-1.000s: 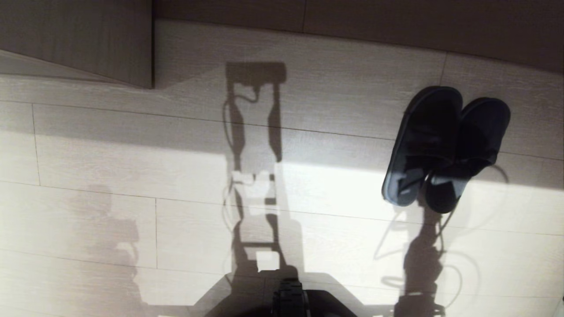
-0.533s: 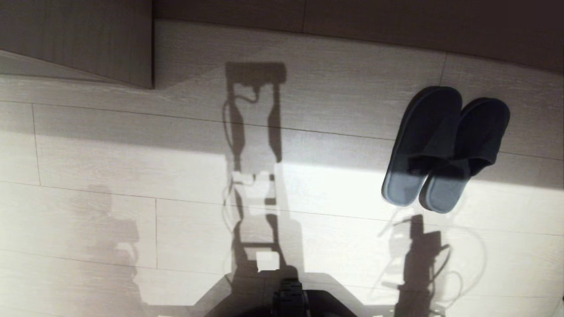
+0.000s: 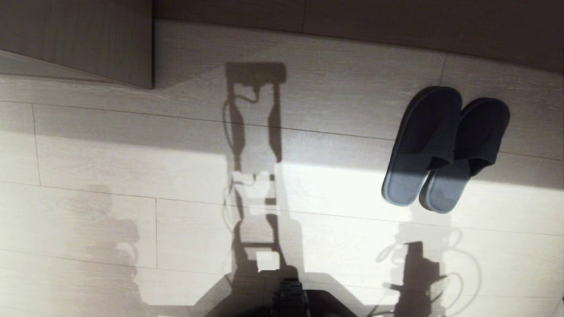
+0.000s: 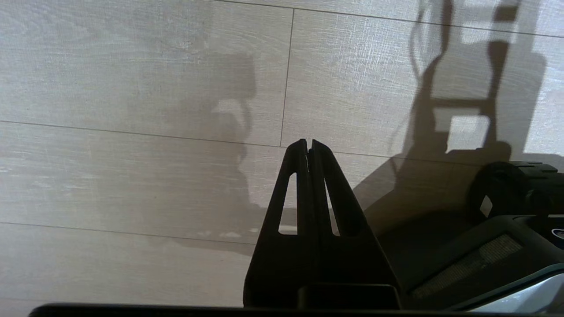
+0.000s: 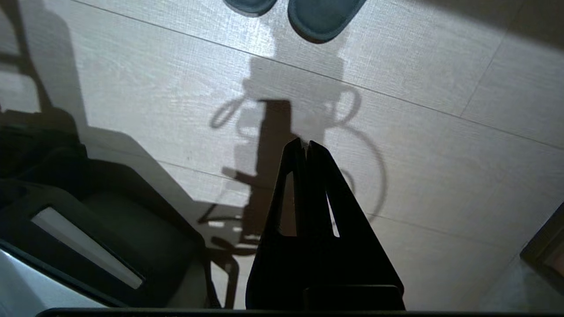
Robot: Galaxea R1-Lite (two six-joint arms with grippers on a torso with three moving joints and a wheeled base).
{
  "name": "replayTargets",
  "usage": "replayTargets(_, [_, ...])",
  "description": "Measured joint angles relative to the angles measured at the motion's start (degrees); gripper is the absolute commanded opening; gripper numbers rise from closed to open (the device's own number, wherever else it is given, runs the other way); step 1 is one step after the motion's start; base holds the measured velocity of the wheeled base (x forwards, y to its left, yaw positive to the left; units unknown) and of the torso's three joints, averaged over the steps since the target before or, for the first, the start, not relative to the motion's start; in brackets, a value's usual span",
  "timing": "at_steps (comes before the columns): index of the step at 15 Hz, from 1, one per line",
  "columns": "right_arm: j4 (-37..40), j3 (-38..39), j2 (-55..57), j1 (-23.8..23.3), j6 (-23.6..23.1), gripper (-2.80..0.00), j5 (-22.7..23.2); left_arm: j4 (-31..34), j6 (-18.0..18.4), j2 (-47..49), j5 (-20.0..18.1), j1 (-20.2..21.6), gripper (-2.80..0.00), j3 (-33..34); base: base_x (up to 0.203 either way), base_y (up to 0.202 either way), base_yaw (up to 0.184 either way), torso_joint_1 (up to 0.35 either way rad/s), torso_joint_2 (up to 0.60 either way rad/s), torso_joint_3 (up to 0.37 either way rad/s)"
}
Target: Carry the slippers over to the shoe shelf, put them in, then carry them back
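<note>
Slippers point(image 3: 445, 149) side by side on floor point(image 3: 132, 176), well ahead of right gripper point(image 5: 304, 143), untouched. Right gripper closed, empty, above floor. Left gripper point(image 4: 308, 143) closed, empty.

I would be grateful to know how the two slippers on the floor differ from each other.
The left slipper lies a little farther forward than the right slipper, and its strap edge overlaps the right slipper's inner side. The right slipper's sole tilts slightly more. Both are dark slides with grey-blue footbeds, heels toward the robot, resting on the floor with no gripper touching them.
</note>
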Motion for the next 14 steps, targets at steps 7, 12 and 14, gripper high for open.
replayTargets(7, [0.4, 0.2, -0.5, 0.0, 4.0, -2.80, -0.5, 0.0, -0.3, 0.0, 0.1, 0.0, -2.80, 0.0, 0.000, 0.000, 0.000, 0.002, 0.00, 0.101])
replayTargets(12, [0.3, 0.2, -0.5, 0.0, 4.9, -2.80, -0.6, 0.0, -0.4, 0.0, 0.1, 0.0, -2.80, 0.0, 0.000, 0.000, 0.000, 0.002, 0.00, 0.204])
replayTargets(14, [0.4, 0.2, -0.5, 0.0, 4.9, -2.80, -0.6, 0.0, -0.4, 0.0, 0.1, 0.0, -2.80, 0.0, 0.000, 0.000, 0.000, 0.002, 0.00, 0.195])
